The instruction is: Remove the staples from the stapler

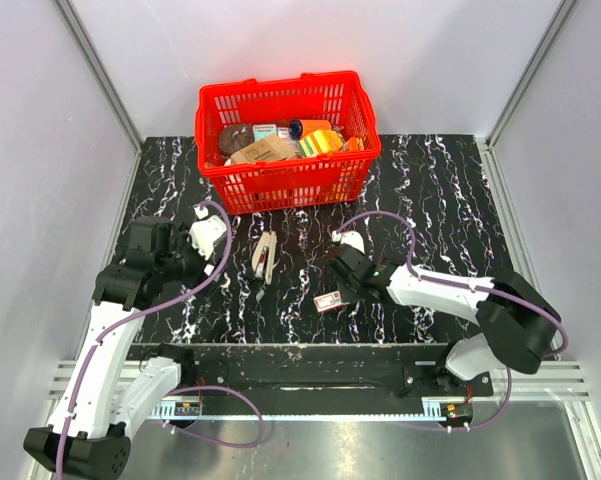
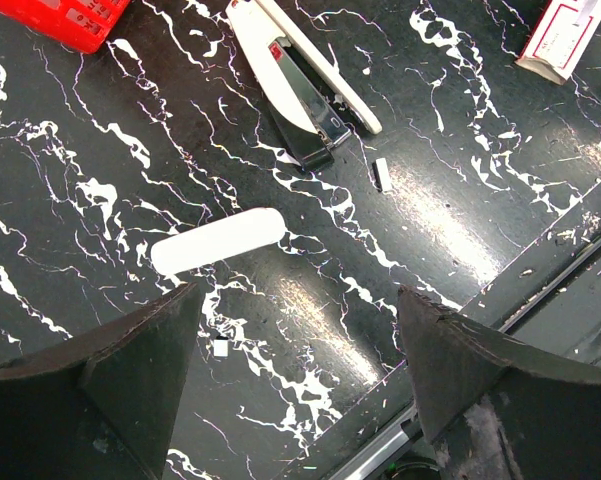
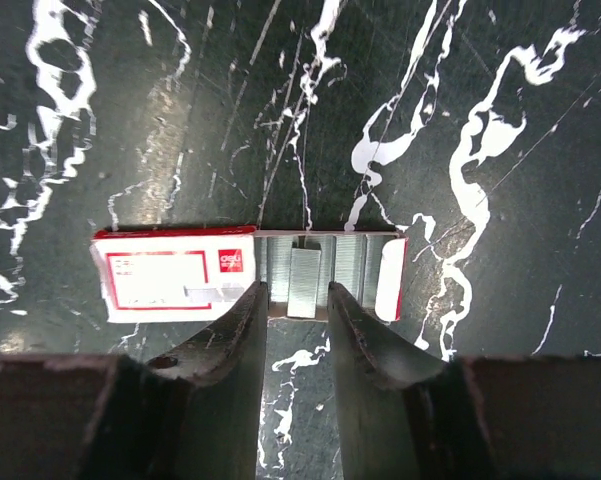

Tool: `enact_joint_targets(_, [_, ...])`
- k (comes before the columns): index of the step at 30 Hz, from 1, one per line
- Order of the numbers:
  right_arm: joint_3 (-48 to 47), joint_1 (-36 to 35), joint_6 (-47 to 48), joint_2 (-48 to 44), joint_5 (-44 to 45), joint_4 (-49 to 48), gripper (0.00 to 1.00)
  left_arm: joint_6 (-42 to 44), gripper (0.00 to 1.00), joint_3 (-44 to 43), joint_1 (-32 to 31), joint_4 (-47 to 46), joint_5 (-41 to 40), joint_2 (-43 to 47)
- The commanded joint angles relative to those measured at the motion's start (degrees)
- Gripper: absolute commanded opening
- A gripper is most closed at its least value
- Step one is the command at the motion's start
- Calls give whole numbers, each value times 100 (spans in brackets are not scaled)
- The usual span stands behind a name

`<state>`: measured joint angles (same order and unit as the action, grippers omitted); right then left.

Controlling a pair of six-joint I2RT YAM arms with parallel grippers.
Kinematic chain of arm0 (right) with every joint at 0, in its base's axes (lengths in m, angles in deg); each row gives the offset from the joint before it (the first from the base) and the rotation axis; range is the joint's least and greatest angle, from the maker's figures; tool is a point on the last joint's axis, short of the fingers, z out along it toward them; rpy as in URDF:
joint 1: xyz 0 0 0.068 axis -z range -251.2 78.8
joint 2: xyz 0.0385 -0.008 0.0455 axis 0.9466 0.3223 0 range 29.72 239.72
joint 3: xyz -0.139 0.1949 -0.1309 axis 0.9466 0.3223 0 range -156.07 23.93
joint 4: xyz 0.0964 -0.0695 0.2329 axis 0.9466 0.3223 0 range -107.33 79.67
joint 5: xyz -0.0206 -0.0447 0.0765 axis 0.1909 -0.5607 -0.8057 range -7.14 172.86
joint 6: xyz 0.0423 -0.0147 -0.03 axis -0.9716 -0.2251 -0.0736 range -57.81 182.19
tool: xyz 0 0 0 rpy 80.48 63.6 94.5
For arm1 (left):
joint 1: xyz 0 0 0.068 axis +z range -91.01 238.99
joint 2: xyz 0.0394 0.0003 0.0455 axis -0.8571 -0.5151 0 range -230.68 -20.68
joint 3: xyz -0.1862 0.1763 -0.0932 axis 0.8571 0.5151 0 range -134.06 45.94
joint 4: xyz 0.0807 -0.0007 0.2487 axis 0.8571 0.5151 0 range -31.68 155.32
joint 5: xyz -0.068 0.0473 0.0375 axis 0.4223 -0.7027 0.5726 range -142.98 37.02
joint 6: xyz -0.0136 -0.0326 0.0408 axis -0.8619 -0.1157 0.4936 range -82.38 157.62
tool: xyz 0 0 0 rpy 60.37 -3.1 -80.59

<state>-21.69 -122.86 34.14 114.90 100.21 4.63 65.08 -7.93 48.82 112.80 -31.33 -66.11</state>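
One stapler (image 1: pixel 264 258) lies hinged open mid-table, just short of the red basket (image 1: pixel 290 182) at the far edge. Its long axis runs far to near, hinge farthest. One opened staple box (image 3: pixel 170 275) lies to its right. The left gripper (image 2: pixel 300 330) gapes empty. The right gripper (image 3: pixel 297 293) straddles a staple strip (image 3: pixel 306 280); whether it pinches is unclear.

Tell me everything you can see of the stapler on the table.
The stapler lies on the black marbled table, in front of the red basket. It is swung open into a narrow V: a cream, plastic-looking top arm and a black lower body with a shiny metal end and a small red mark inside. Only the table touches it; a small pale strip lies close by, apart.
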Motion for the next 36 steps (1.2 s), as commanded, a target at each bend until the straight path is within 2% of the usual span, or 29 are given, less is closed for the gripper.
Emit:
enact_joint_targets(1, [-288,-55,125,-616,-28,-60,35,75,84,-98,24,-25,138,52])
enact_joint_targets(4, [-517,-55,160,-828,-248,-77,33,101,84,-45,24,-60,243,-45])
enact_joint_targets(8, [-746,-55,300,-872,-258,-156,26,198,80,104,15,-288,471,-282])
enact_joint_targets(12, [-711,-55,590,-670,-82,-437,26,452,78,306,-159,-674,463,-764])
enact_joint_targets(17, [-211,-55,678,-573,129,-1016,27,462,77,544,-950,-1114,-72,-1651])
enact_joint_targets(21, [229,-46,600,-696,164,-1465,28,400,77,553,-1346,-1396,-266,-2302])
enact_joint_targets(30, [871,-55,380,-1012,304,-2072,28,295,73,17,-1408,-1580,-152,-3840])
enact_joint_targets(36, [1117,-46,397,-1285,340,-2353,27,181,67,-247,-1584,-1616,-65,-4386])
